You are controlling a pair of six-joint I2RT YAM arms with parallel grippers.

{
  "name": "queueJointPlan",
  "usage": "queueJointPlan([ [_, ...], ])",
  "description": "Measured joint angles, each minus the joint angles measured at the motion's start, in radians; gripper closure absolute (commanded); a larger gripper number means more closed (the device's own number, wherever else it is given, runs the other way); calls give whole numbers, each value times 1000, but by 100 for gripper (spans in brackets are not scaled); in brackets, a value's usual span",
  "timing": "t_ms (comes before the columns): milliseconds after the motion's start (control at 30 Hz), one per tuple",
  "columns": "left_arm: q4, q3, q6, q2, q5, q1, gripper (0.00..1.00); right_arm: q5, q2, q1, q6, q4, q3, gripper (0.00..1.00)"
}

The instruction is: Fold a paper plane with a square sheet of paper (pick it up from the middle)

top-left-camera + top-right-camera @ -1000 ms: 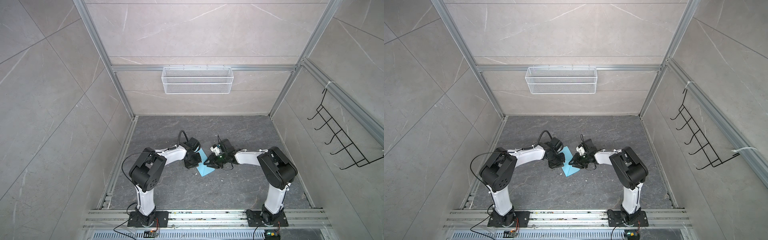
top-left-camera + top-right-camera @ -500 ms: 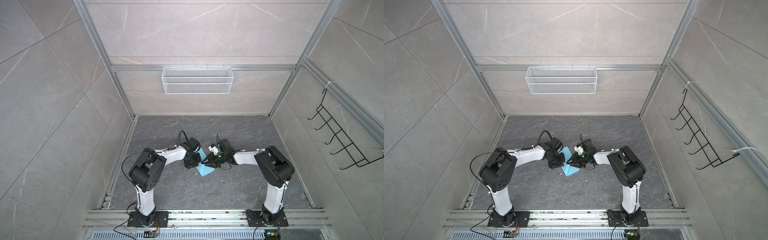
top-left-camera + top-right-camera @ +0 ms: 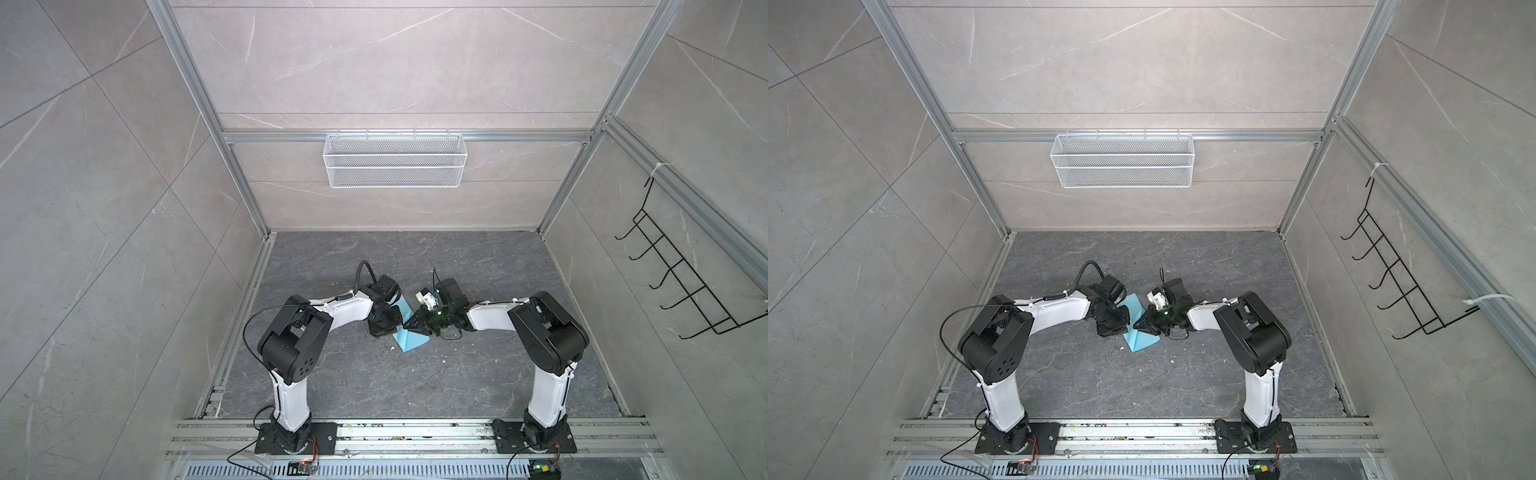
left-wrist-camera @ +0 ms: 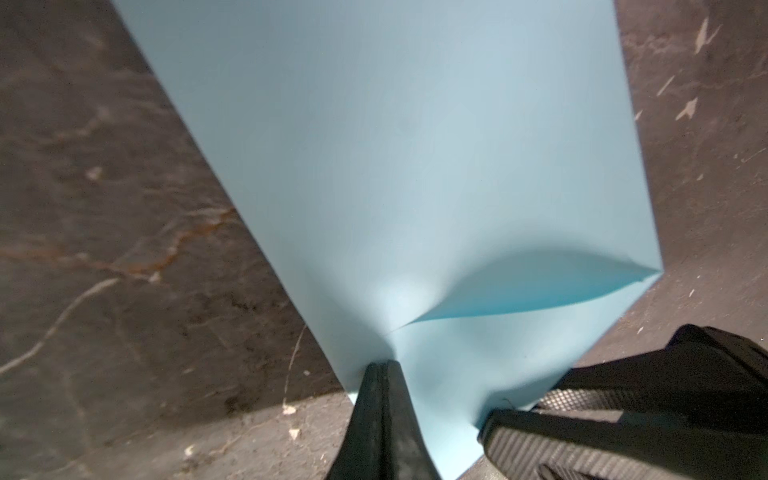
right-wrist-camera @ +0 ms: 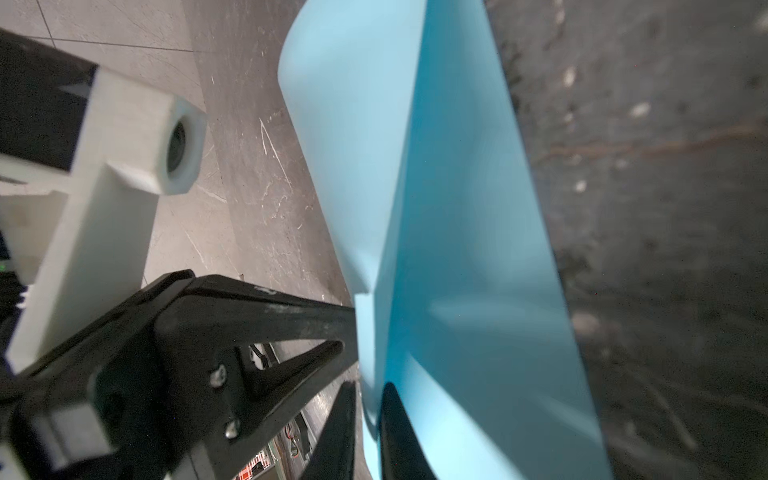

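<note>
Grey stone bench (image 3: 457, 374), wire basket (image 3: 395, 166) at back. Moved R end effector (image 5: 370, 397) in toward L one over last sec and narrowed its jaws. Now pinching edge of light-blue paper sheet (image 3: 1144, 338), per wrist view. Clamping L end effector (image 4: 380, 374) shut on same sheet, just beside R tip. Holding sheet partly raised betw. both tips, one layer bowing open ahead of L tip. Prob. means two-point grip set, next crease possible. Reaching low w/ both arms, elbows out, forearms converging mid-bench.

Both top views look down from high up and show nearly the same whole floor (image 3: 415, 386). Each wrist camera looks from very close at the blue paper (image 4: 415, 166).
</note>
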Motion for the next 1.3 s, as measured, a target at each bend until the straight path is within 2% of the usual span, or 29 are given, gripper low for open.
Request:
queueJointPlan([
  [200, 2, -5, 5, -57, 24, 41, 73, 23, 1, 3, -4, 1, 0, 96],
  [333, 54, -59, -8, -192, 55, 112, 55, 59, -14, 2, -3, 27, 0, 98],
  [400, 106, -110, -21, -278, 85, 153, 42, 76, -45, -1, 6, 56, -2, 98],
  [533, 213, -204, -51, -407, 131, 201, 23, 84, -116, -25, 47, 138, 0, 98],
  [667, 351, -274, -90, -472, 210, 200, 14, 79, -150, -52, 114, 217, 31, 97],
  [900, 594, -314, -204, -476, 330, 199, 15, 34, -169, -58, 260, 323, 74, 97],
  [1100, 713, -311, -257, -447, 388, 199, 33, 10, -179, -58, 352, 341, 83, 97],
  [1300, 764, -301, -279, -406, 416, 199, 56, 6, -180, -58, 386, 340, 87, 97],
])
